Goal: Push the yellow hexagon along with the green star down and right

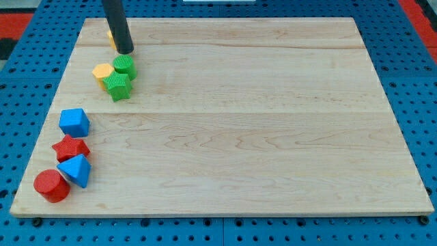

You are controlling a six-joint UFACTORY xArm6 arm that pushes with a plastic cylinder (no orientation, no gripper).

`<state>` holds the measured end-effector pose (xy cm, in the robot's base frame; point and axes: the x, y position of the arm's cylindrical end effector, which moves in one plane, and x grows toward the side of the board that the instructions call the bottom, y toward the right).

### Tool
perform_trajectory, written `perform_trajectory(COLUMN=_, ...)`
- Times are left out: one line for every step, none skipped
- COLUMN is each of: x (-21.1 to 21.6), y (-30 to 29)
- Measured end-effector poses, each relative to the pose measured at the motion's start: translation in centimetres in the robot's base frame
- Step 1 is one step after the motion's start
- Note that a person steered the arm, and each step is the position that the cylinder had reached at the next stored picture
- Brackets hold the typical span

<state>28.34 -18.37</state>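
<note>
The yellow hexagon [102, 73] lies near the board's upper left. A green star [117, 86] touches its lower right side. A second green block [125, 66] sits just right of the hexagon, above the star. My tip [125, 50] is just above that second green block, up and right of the hexagon. The rod rises to the view's top. Another yellow block [110, 39] shows partly behind the rod on its left.
At the board's lower left stand a blue block [74, 122], a red star [70, 147], a blue triangular block [75, 169] and a red cylinder [51, 186]. The wooden board [246, 123] lies on a blue pegboard.
</note>
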Motion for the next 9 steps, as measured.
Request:
perform_trajectory(x=-2.1, y=-0.6)
perform_trajectory(x=-2.8, y=-1.3)
perform_trajectory(x=-3.3, y=-2.0)
perform_trajectory(x=-3.4, y=-2.0)
perform_trajectory(x=-3.4, y=-2.0)
perform_trajectory(x=-2.3, y=1.3)
perform_trajectory(x=0.3, y=2.7)
perform_trajectory(x=0.4, y=-0.7)
perform_trajectory(x=1.0, y=-2.7)
